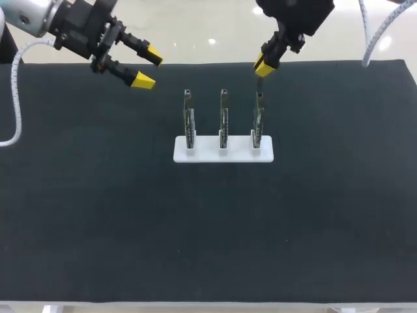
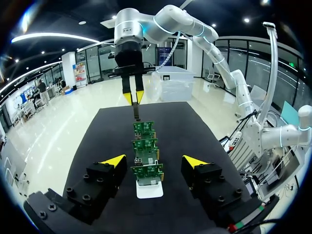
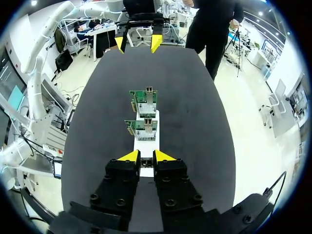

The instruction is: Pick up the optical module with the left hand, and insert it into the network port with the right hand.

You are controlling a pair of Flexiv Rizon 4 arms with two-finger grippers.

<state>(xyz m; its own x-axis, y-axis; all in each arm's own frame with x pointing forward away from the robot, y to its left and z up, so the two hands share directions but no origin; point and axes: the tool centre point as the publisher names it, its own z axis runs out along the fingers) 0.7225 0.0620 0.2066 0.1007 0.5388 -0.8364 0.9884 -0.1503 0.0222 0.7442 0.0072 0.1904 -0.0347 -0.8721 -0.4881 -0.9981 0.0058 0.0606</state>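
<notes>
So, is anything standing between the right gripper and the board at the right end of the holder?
Nothing visible does. The right gripper hangs just above the rightmost board. The middle board and left board stand off to the side on the white holder, and the open left gripper is further left still.

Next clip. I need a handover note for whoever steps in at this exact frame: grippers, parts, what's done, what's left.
Left gripper: open and empty, in the air off to the left of the card row.
Right gripper: shut on a slim dark piece, apparently the optical module, directly above the right-hand card.
Parts: three cards stand upright in the white holder on the mat.
Done: pickup looks finished, and the right gripper has the module.
Left: seat the module in that card's network port, then release. I cannot tell whether it has entered yet.
</notes>
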